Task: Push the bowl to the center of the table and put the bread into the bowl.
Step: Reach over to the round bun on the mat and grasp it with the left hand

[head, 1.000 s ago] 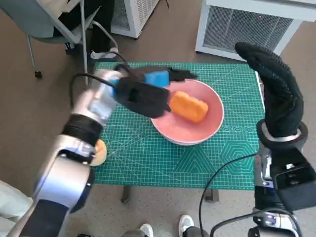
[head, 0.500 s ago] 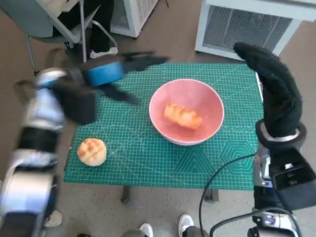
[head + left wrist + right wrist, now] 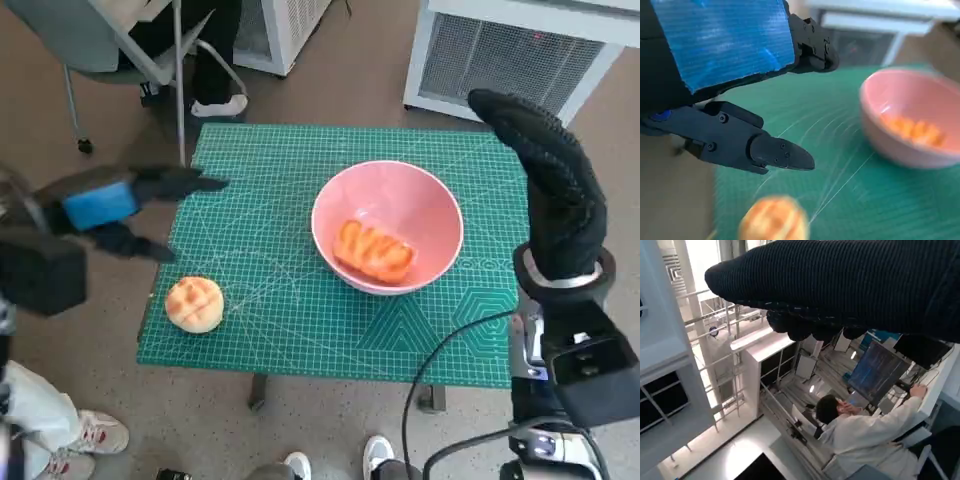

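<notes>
The long orange bread (image 3: 375, 251) lies inside the pink bowl (image 3: 345, 202), resting on the bowl's bottom toward its near side, and the bowl sits on the green cutting mat (image 3: 290, 310) that covers the surface, a little right of the middle, with mat showing all round it. A broad strip of bare mat runs between the bowl and the left edge; on the right the gap to the edge is narrower. A round bun (image 3: 195, 304) sits alone near the near-left corner, well apart from the bowl and just in from the left edge. My left hand (image 3: 120, 205) hangs beside the left edge, partly over the floor, fingers (image 3: 775, 152) spread and holding nothing; in the left wrist view the bun (image 3: 774, 220) shows blurred beneath them and the bowl (image 3: 900, 145) lies beyond. My right hand (image 3: 550, 190) stands raised over the right edge of the surface, near the far-right corner, touching neither bowl nor mat; it holds nothing, the gloved fingers extended and close together. In the right wrist view a person in a white coat (image 3: 865, 432) sits at a screen.
</notes>
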